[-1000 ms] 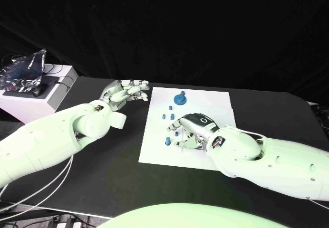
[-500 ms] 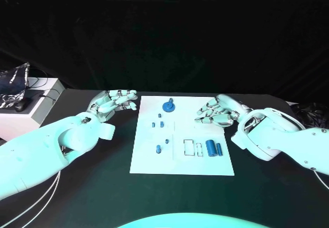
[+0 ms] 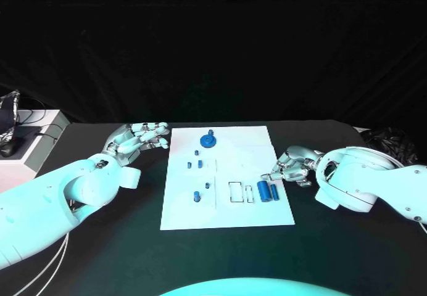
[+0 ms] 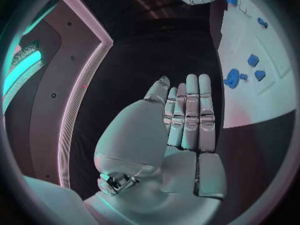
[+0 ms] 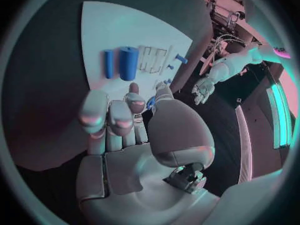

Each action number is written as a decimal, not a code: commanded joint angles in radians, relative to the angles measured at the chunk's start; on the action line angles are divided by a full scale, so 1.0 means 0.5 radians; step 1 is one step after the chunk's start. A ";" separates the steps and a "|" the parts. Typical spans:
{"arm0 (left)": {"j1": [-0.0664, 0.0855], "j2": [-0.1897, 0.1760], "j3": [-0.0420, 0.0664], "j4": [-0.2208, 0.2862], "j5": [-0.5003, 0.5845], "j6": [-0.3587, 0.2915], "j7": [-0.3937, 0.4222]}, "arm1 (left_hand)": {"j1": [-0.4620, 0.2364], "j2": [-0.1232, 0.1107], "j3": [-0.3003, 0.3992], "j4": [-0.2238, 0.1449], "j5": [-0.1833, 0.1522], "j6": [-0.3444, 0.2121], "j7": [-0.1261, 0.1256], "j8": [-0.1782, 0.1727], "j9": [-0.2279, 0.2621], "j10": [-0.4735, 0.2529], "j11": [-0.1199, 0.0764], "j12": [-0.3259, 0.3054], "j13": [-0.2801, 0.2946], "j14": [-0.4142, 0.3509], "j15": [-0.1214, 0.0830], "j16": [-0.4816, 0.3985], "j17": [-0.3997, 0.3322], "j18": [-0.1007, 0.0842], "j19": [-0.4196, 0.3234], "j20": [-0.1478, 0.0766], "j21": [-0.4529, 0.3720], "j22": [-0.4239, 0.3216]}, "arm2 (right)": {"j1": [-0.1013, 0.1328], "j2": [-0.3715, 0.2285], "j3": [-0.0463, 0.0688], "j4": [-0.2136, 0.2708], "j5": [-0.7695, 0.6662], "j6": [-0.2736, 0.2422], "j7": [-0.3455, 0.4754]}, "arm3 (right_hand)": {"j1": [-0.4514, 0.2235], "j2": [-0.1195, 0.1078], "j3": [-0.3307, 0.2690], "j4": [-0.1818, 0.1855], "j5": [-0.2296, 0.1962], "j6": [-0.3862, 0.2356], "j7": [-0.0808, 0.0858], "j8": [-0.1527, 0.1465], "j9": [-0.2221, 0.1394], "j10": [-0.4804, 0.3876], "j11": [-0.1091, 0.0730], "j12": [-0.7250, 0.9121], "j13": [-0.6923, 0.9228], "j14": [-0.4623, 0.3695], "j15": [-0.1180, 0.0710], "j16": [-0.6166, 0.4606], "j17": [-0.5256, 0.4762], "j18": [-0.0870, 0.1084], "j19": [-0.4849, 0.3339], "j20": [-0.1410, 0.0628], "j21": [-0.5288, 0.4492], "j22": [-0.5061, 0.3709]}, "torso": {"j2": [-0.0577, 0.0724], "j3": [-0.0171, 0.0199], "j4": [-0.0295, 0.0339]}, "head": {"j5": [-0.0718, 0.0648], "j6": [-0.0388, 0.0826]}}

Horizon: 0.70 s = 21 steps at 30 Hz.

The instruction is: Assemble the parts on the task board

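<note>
Since a moment ago the right hand [image 3: 292, 166] has moved to the board [image 3: 223, 209] edge, fingers curled empty just beside the cylinders [image 3: 268, 190], likely reaching for one; left hand [image 3: 138, 137] idles, fingers loosely open.

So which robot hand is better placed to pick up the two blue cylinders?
Probably the right robot hand: it hovers at the task board's edge beside the blue cylinders. The left robot hand sits off the opposite side.
</note>
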 commanded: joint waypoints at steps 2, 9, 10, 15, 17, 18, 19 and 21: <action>-0.004 0.004 0.001 0.004 0.017 0.022 0.018 | -0.011 0.001 0.008 0.000 -0.001 -0.004 -0.001 -0.007 0.001 -0.010 0.004 -0.003 0.002 -0.009 0.007 -0.006 -0.002 -0.003 0.005 0.002 -0.005 0.002 | -0.012 -0.007 -0.006 0.021 -0.190 0.232 -0.301 | -0.039 -0.006 0.003 0.046 0.013 0.023 -0.001 -0.035 0.044 0.022 -0.003 -0.004 0.039 0.016 -0.003 0.003 0.057 -0.031 0.143 -0.017 0.041 0.253 | -0.001 -0.0011 -0.001 | -0.013 -0.008; -0.005 0.001 0.001 0.004 0.018 0.024 0.016 | -0.016 -0.001 0.011 0.003 -0.001 -0.002 -0.002 -0.007 0.002 -0.011 0.004 -0.003 0.003 -0.008 0.007 -0.006 -0.002 -0.002 0.006 0.003 -0.008 0.002 | -0.021 0.029 -0.010 0.021 -0.276 0.257 -0.359 | -0.069 0.012 -0.006 0.040 0.053 0.037 -0.012 -0.053 0.175 0.049 -0.013 -0.002 0.095 0.026 -0.008 0.010 0.136 -0.037 0.143 -0.023 0.100 0.262 | -0.001 -0.0021 0.005 | -0.017 -0.016; -0.005 0.001 0.001 0.004 0.018 0.024 0.015 | -0.016 -0.001 0.011 0.003 -0.001 -0.002 -0.002 -0.007 0.002 -0.011 0.004 -0.003 0.003 -0.008 0.007 -0.006 -0.002 -0.002 0.006 0.003 -0.008 0.002 | -0.022 0.037 -0.010 0.017 -0.287 0.262 -0.363 | -0.070 0.019 -0.008 0.036 0.055 0.039 -0.015 -0.051 0.194 0.051 -0.014 -0.003 0.098 0.027 -0.009 0.012 0.144 -0.038 0.143 -0.024 0.105 0.263 | -0.001 -0.0025 0.005 | -0.017 -0.017; -0.006 0.001 0.001 0.001 0.019 0.023 0.015 | -0.016 -0.001 0.011 0.003 -0.001 -0.002 -0.002 -0.007 0.002 -0.011 0.004 -0.003 0.003 -0.008 0.007 -0.006 -0.002 -0.002 0.006 0.003 -0.008 0.002 | -0.027 0.081 -0.012 -0.011 -0.322 0.276 -0.374 | -0.070 0.043 -0.020 0.007 0.062 0.041 -0.018 -0.061 0.238 0.052 -0.012 -0.004 0.108 0.030 -0.010 0.014 0.163 -0.040 0.142 -0.024 0.115 0.265 | 0.002 -0.0030 0.004 | -0.022 -0.012; -0.007 0.003 0.001 0.000 0.019 0.024 0.016 | -0.016 -0.001 0.011 0.003 -0.001 -0.002 -0.002 -0.007 0.002 -0.011 0.004 -0.003 0.003 -0.008 0.007 -0.006 -0.002 -0.002 0.006 0.003 -0.008 0.002 | -0.035 0.098 -0.013 -0.021 -0.329 0.275 -0.376 | -0.068 0.041 -0.022 0.002 0.061 0.041 -0.017 -0.062 0.241 0.052 -0.013 -0.005 0.109 0.030 -0.010 0.012 0.163 -0.040 0.142 -0.024 0.115 0.265 | 0.002 -0.0035 0.003 | -0.022 -0.013; -0.008 0.004 0.001 -0.001 0.020 0.025 0.016 | -0.016 -0.001 0.011 0.003 -0.001 -0.002 -0.002 -0.007 0.002 -0.011 0.004 -0.003 0.003 -0.008 0.007 -0.006 -0.002 -0.002 0.006 0.003 -0.008 0.002 | -0.041 0.108 -0.013 -0.026 -0.332 0.271 -0.377 | -0.068 0.041 -0.022 0.002 0.061 0.041 -0.017 -0.062 0.241 0.052 -0.013 -0.005 0.109 0.030 -0.010 0.012 0.163 -0.040 0.142 -0.024 0.115 0.265 | 0.002 -0.0037 0.003 | -0.022 -0.014; -0.009 0.005 0.001 -0.002 0.020 0.026 0.016 | -0.020 -0.003 0.014 0.006 -0.001 -0.006 -0.002 -0.007 0.001 -0.013 0.004 -0.003 0.003 -0.008 0.007 -0.006 -0.002 -0.002 0.009 0.004 -0.013 0.001 | -0.046 0.118 -0.013 -0.030 -0.335 0.267 -0.377 | -0.066 0.044 -0.022 -0.002 0.066 0.039 -0.016 -0.065 0.246 0.051 -0.013 -0.005 0.110 0.030 -0.009 0.012 0.165 -0.040 0.142 -0.024 0.118 0.265 | 0.002 -0.0028 0.002 | -0.020 -0.018; -0.011 0.006 0.001 -0.003 0.021 0.027 0.016 | -0.020 -0.003 0.014 0.006 -0.001 -0.006 -0.002 -0.007 0.001 -0.013 0.004 -0.003 0.003 -0.008 0.007 -0.006 -0.002 -0.002 0.009 0.004 -0.013 0.001 | -0.052 0.134 -0.013 -0.036 -0.338 0.260 -0.377 | -0.065 0.044 -0.023 -0.006 0.073 0.039 -0.016 -0.066 0.248 0.050 -0.013 -0.006 0.110 0.030 -0.009 0.012 0.167 -0.040 0.142 -0.024 0.116 0.265 | 0.003 -0.0017 0.003 | -0.018 -0.021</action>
